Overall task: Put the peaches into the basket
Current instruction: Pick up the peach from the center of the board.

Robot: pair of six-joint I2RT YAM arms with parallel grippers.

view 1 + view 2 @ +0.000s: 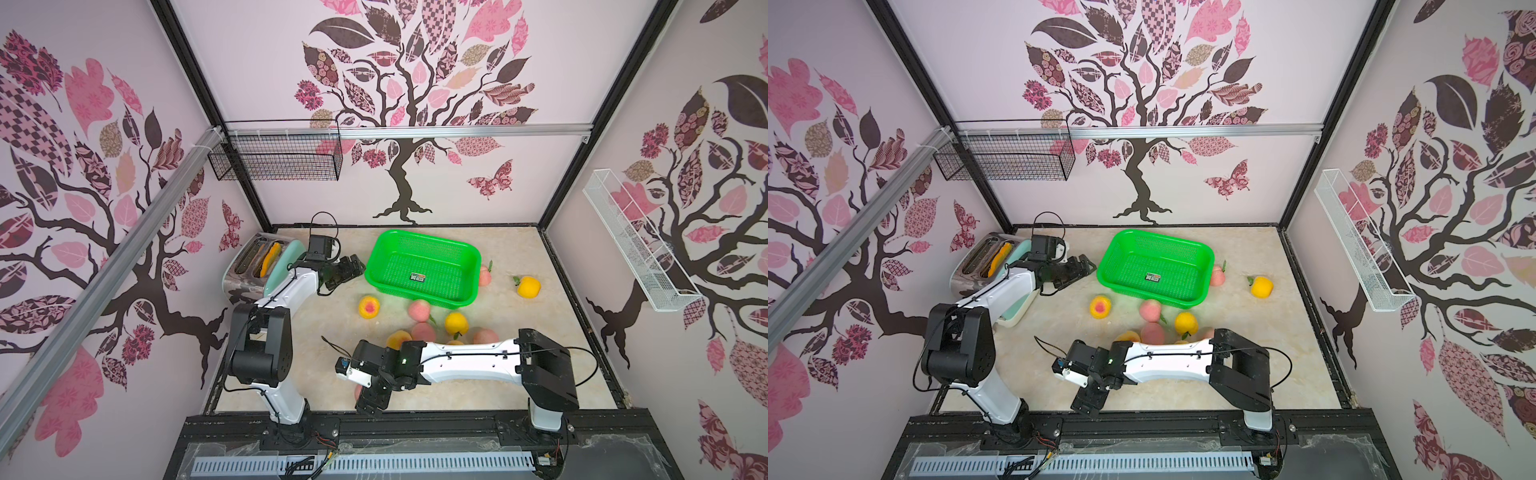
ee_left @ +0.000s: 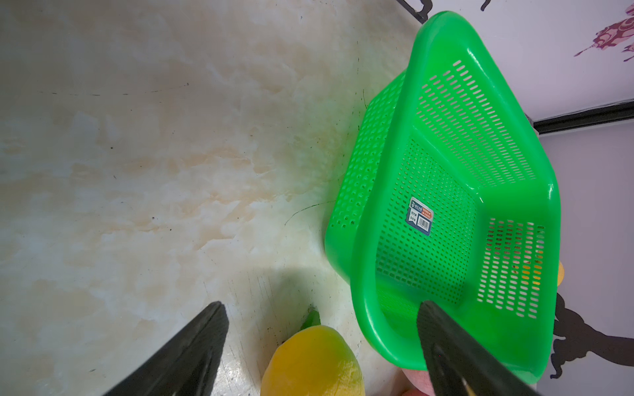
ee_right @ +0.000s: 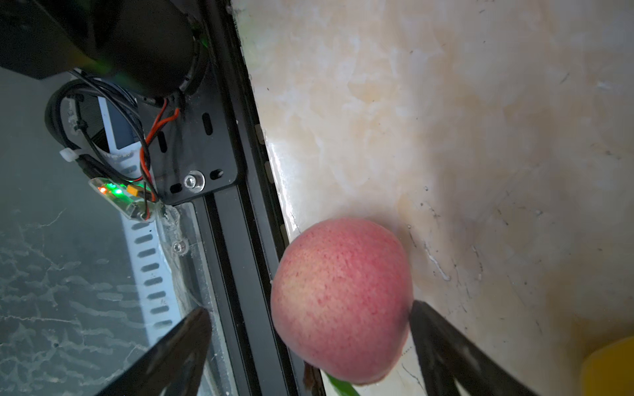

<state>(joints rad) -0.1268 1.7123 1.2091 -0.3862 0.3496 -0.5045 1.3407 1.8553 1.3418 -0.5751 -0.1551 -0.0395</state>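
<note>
Pink peach (image 3: 343, 301) between right gripper's (image 3: 309, 308) spread fingers (image 3: 446, 343), perhaps against one.

Basket (image 2: 551, 212) is reading as glossy green plastic, its smooth rim catching highlights, walls and floor perforated. Tabletop (image 2: 171, 154) is showing a smooth marble-look finish with slight sheen and fine dark scratches. Pink peach (image 3: 343, 301) is presenting matt, finely speckled skin; yellow peach (image 2: 312, 363) is looking matt, faintly grainy. Toaster (image 1: 245, 282) side is reflecting like polished metal. Black wall basket (image 1: 274, 162) is showing thin wire.
</note>
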